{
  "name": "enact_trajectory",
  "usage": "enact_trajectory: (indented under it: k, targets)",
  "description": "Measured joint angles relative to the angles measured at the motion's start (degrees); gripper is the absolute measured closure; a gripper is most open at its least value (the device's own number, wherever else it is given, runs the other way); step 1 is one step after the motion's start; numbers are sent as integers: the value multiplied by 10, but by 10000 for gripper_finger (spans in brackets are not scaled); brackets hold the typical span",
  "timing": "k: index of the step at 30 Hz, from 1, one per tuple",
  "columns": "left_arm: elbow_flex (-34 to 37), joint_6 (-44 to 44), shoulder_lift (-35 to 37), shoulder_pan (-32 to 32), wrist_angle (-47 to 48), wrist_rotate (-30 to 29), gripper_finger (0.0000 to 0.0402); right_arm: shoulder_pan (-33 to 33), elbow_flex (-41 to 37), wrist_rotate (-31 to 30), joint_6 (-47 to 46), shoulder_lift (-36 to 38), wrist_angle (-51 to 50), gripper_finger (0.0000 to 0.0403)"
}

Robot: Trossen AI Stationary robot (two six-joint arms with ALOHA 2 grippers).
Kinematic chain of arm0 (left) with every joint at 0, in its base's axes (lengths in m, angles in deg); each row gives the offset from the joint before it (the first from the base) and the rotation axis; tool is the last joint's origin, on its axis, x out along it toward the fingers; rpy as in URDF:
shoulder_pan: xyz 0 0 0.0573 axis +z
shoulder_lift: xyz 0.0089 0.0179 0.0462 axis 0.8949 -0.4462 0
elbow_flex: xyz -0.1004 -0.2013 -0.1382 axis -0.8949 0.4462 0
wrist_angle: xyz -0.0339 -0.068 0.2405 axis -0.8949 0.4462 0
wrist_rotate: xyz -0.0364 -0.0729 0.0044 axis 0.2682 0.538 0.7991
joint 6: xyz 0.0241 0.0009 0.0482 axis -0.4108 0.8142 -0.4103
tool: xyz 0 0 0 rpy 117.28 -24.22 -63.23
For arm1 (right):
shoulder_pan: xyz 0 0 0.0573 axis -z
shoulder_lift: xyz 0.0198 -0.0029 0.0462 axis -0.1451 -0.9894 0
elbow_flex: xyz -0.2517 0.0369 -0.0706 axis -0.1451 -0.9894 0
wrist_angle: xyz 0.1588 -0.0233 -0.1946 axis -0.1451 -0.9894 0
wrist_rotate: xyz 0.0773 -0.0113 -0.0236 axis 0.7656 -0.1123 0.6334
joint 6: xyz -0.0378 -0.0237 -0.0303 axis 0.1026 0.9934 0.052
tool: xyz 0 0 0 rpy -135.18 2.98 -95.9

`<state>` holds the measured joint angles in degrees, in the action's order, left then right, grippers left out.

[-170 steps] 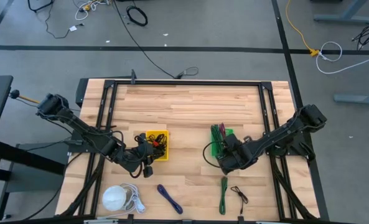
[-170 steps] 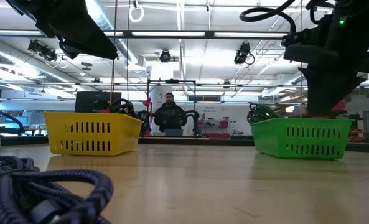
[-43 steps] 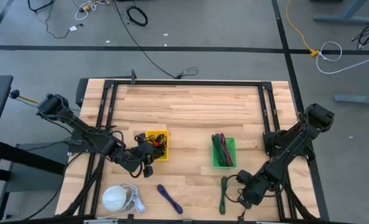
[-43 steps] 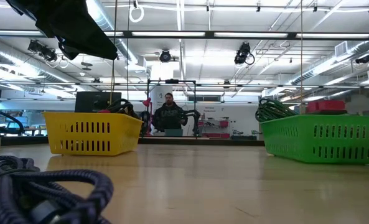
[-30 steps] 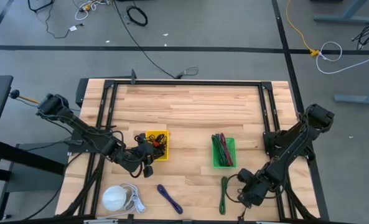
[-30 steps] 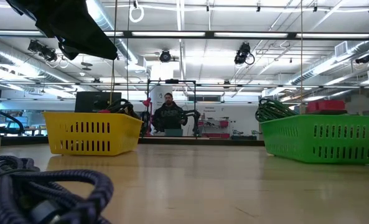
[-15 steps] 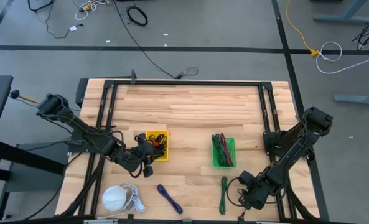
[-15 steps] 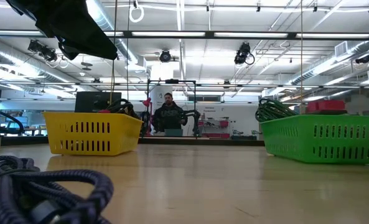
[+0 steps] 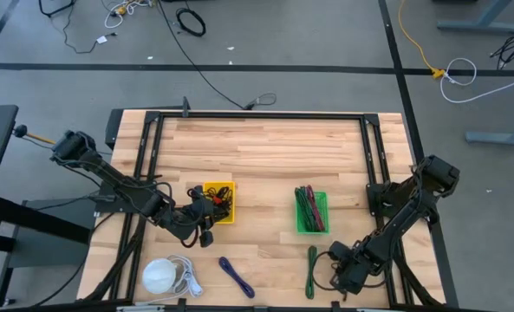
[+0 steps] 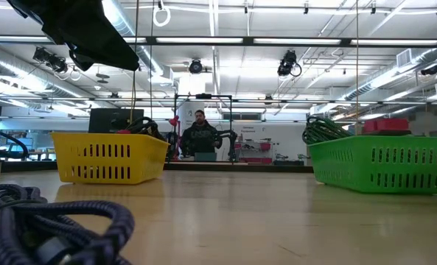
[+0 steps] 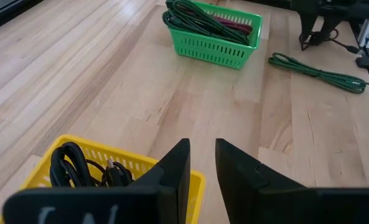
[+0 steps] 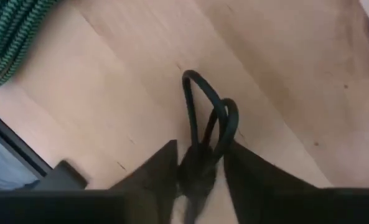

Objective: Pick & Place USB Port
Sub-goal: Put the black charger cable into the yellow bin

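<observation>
Fingers of the right gripper [image 12: 200, 163] now straddle the black cable [image 12: 208, 127], apart, not yet clamped.
It has dropped to the table's near edge beside the green cable [image 9: 311, 270]; left gripper [image 11: 201, 163] waits, slightly apart, over the yellow basket [image 11: 193, 181].

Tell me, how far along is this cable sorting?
Cables already lie in the yellow basket and green basket. The right gripper has its fingers around a black cable on the table. A green cable, a blue cable and a white one remain outside.
</observation>
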<state>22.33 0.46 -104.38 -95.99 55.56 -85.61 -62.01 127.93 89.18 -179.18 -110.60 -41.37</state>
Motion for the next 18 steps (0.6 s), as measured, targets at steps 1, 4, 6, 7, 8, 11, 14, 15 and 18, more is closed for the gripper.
enact_trajectory:
  k: [1,4,6,7,8,11,14,15,18]
  targets:
    - [0,0,0,0,0,0,321,0,0,1,9,0,0,282]
    - [0,0,0,0,0,0,321,0,-1,11,32,-1,15,350]
    - [0,0,0,0,0,0,321,0,-1,22,46,-2,28,383]
    - [0,0,0,0,0,0,321,1,-1,22,50,-2,28,386]
    - [0,0,0,0,0,0,321,2,-1,22,52,-2,27,383]
    - [0,0,0,0,-1,0,321,12,-1,31,67,-1,21,379]
    - [0,0,0,0,-1,0,321,31,-1,45,101,9,11,392]
    - [0,0,0,0,-1,0,321,39,-1,45,111,16,6,392]
    - [0,10,0,0,-1,0,321,62,-1,40,139,44,1,392]
